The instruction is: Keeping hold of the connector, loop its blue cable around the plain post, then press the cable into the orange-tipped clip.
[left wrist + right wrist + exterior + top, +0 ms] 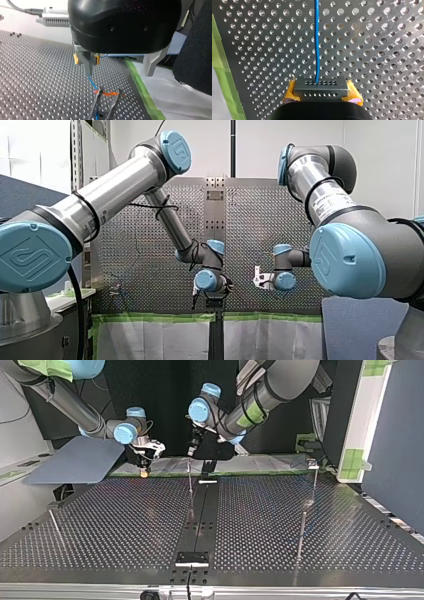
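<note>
On the perforated table (374, 50), edged with green tape (224, 82) and with a white wall (380, 150) beyond, my right gripper (322, 93) is clamped on the connector (321, 86), its blue cable (317, 37) running ahead; my left gripper (120, 74), fingers apart, hangs near the orange-tipped clip (108, 94).

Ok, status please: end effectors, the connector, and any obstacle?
Right end effector shut on connector, blue cable leading ahead. Left end effector open, empty; orange-tipped clip ahead of it. No obstacle seen.

Table (374, 50): perforated metal, dull satin sheen. Cable (317, 37): smooth blue plastic jacket. Connector (320, 86): matt dark grey plastic. My left gripper (119, 74): glossy black shell, matt grey metal fingers (150, 63). Tape (224, 82): matt green.
</note>
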Controlling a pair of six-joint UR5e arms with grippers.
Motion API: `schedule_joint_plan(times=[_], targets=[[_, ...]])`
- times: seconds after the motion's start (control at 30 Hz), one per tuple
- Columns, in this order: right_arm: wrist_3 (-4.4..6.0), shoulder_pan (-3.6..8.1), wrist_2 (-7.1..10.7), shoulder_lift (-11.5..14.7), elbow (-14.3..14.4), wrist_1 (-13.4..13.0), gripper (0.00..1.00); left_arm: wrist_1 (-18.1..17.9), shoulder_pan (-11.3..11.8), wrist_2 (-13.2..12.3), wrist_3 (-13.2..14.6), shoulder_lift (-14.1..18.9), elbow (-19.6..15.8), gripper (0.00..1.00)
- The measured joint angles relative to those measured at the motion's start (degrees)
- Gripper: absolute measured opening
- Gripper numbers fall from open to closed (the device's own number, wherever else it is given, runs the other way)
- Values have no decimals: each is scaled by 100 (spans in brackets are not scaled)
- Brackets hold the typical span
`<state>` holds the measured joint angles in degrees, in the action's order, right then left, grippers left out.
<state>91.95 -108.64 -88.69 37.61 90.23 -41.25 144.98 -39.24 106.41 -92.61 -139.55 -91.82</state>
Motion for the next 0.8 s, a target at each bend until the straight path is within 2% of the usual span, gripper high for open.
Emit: schedule_joint_plan(times=[0.17, 0.37, 0.8], targets=[[-3, -10, 0, 0, 0, 1, 0, 243, -4, 283, -99, 2, 0, 100], [-8, -29, 0, -2, -1, 2, 0, 324, -6, 571, -112, 2, 0, 100], [-9, -34, 0, -1, 0, 10, 0, 331, -7, 664, -116, -3, 0, 100]])
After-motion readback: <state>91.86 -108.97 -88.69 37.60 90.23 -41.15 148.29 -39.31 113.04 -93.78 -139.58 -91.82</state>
